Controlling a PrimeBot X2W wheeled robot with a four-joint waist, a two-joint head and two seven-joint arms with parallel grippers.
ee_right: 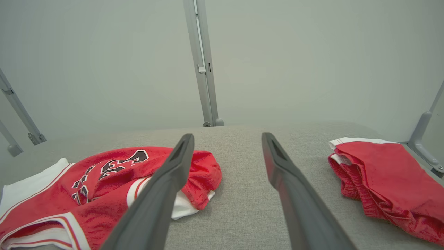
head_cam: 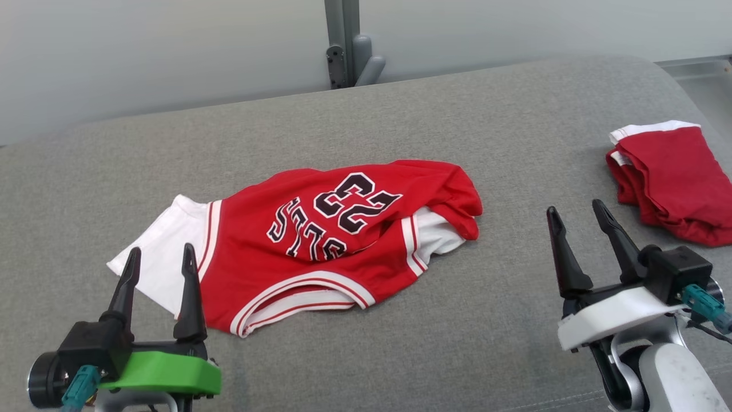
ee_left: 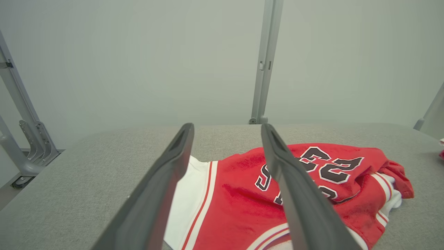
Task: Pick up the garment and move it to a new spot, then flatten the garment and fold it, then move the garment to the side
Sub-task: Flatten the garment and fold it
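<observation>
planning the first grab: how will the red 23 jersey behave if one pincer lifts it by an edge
Probably floppy: the jersey lies crumpled in soft folds on the grey surface, so it should sag from one grip. Likely light: the fabric looks thin. Its bunched layers may unfold when lifted.

**My two arms, as the feeds show them**

On my head feed the left gripper has two long, dark, matte fingers that taper to narrow tips, rooted in a black boxy housing. Beneath it I see a bright green bracket with rounded edges, a black round cap and a teal connector. The right gripper has the same dark fingers and a black block, but here there is a white bracket, with a teal plug and a thin black cable. Below it is a pale grey forearm, lightly speckled. On the left wrist feed I can make out a shallow recessed slot near a fingertip.
</observation>
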